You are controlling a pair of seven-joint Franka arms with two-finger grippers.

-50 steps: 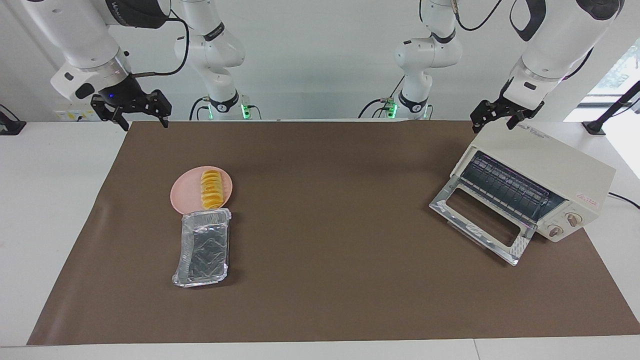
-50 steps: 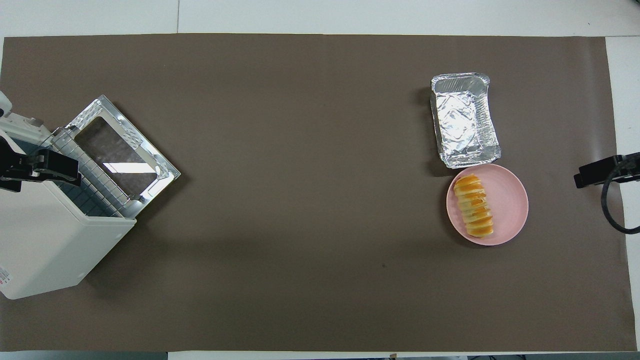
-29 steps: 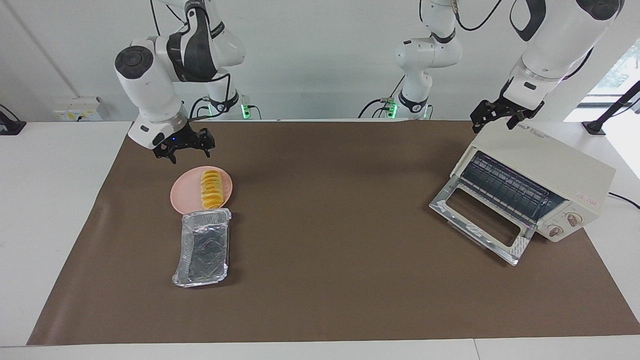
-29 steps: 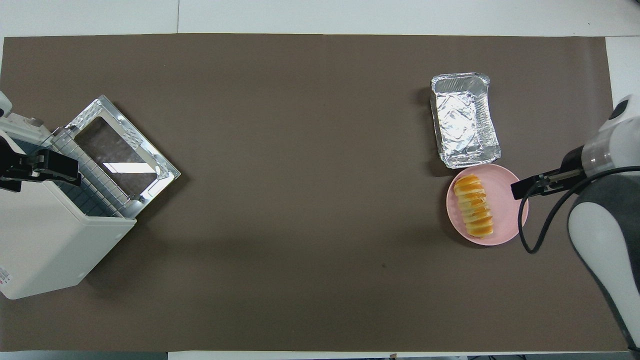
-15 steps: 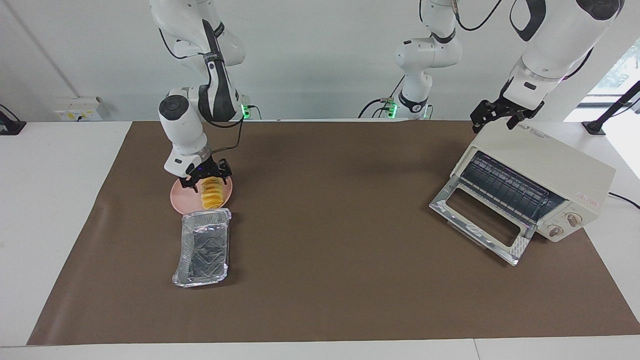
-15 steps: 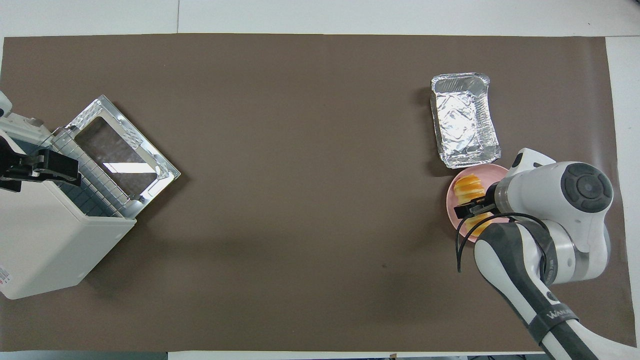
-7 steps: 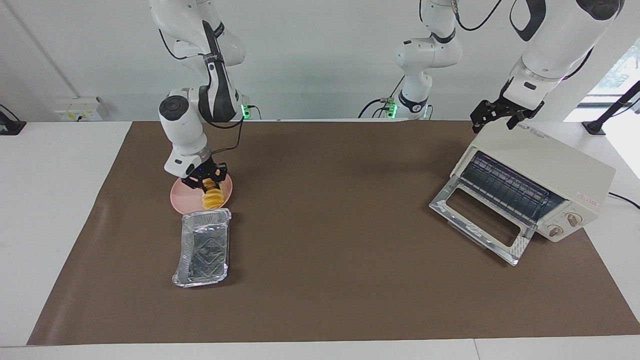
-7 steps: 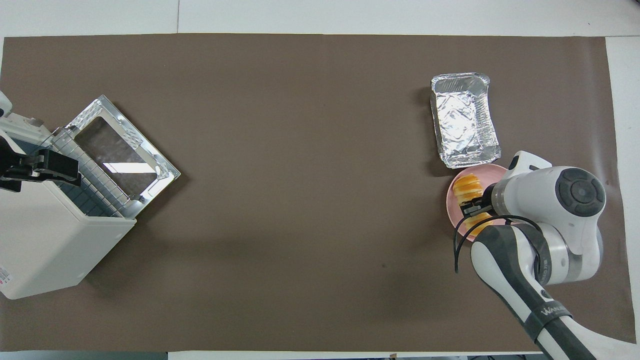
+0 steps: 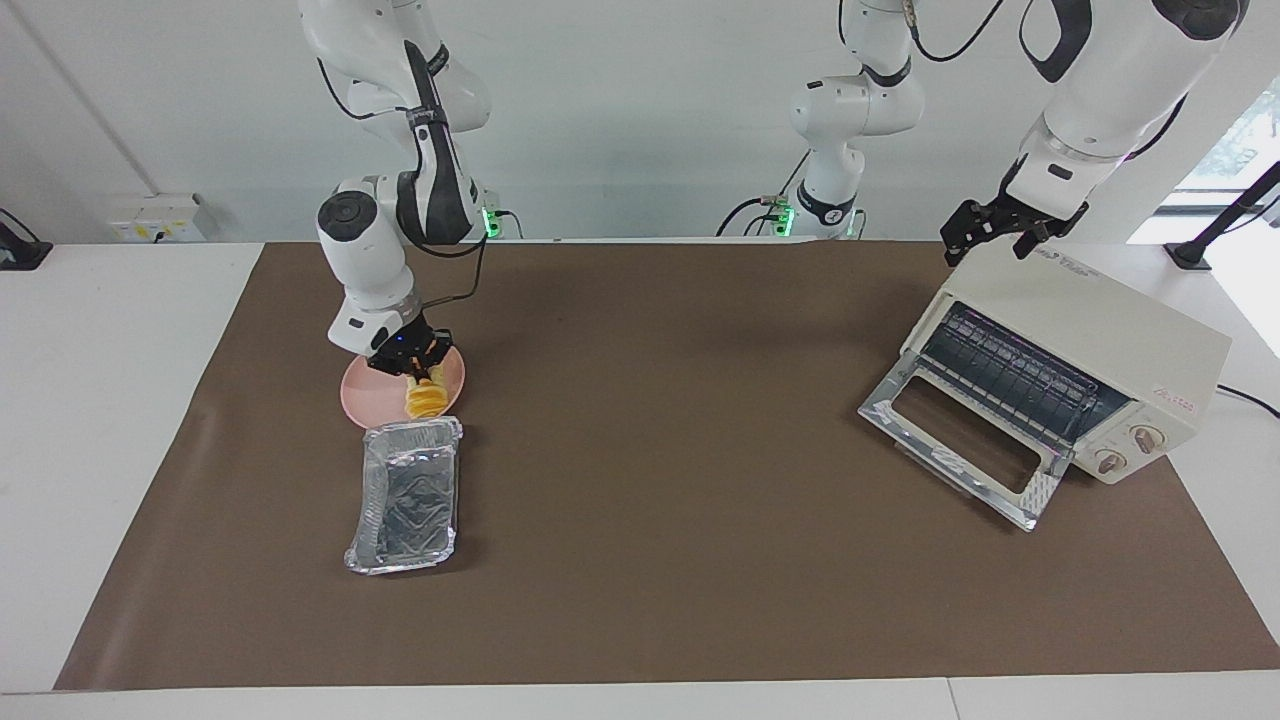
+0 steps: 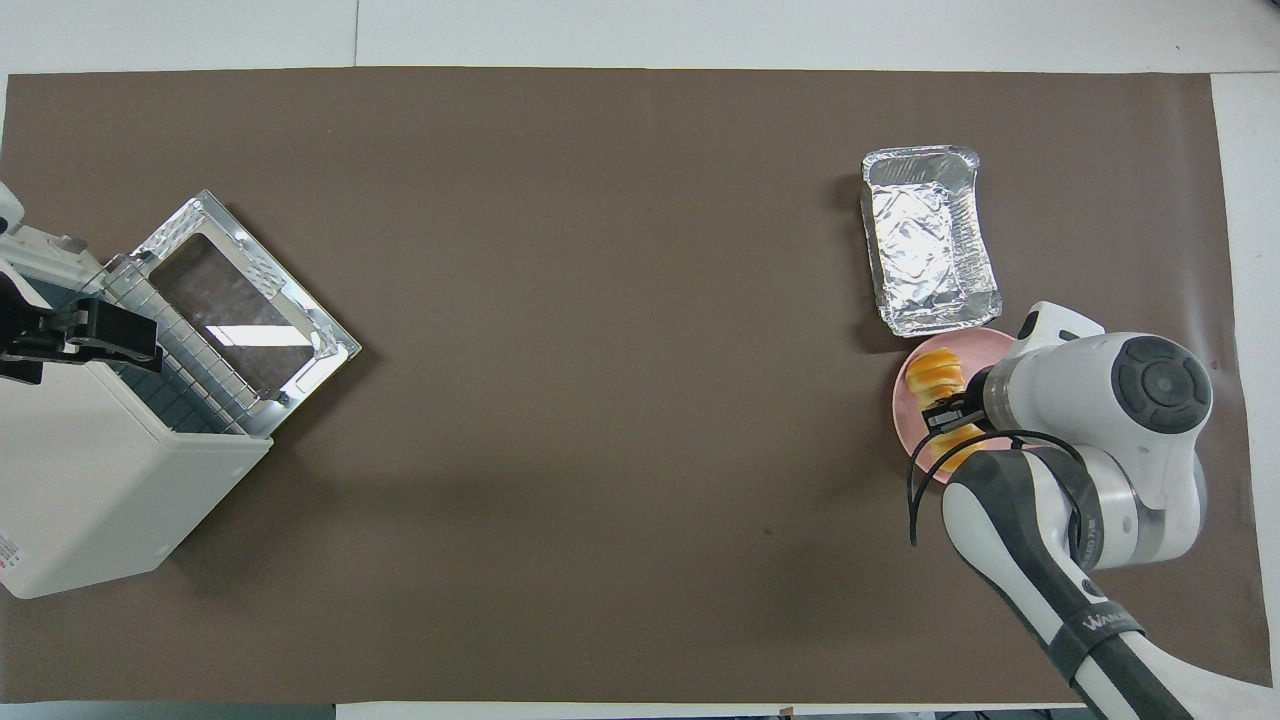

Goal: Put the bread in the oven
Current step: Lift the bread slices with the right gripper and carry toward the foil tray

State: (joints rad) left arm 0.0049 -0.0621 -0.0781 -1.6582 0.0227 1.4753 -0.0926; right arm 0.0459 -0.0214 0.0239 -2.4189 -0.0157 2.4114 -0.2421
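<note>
Bread: I see the golden, ridged loaf [image 9: 425,397] lying on the pink plate [image 9: 365,395] toward the right arm's end of the table, its length running toward and away from the robots.
Handling: I judge it light and soft (it looks sliced, so it may sag or part between segments); I would take it across the middle with a gentle squeeze.
Right gripper: my right gripper [image 9: 408,362] is down on the loaf's middle, fingers drawn in on the bread; the loaf looks not yet lifted.
Plate: round, smooth, shallow rim, matte pink; in the overhead view the arm hides much of it.
Foil tray: a crinkled silver rectangular tray [image 9: 404,494] touches the plate's rim and lies farther from the robots; thin and easily dented, I think.
Oven: the cream, boxy toaster oven [image 9: 1105,350] stands at the left arm's end, well apart from the bread, glass door [image 9: 958,442] dropped open, wire rack showing, two knobs [image 9: 1128,449] on the front.
Left gripper: my left gripper [image 9: 988,228] waits over the oven's top edge, jaws wide, holding nothing.
Table cover: a flat brown mat [image 9: 650,500], dull in finish.
</note>
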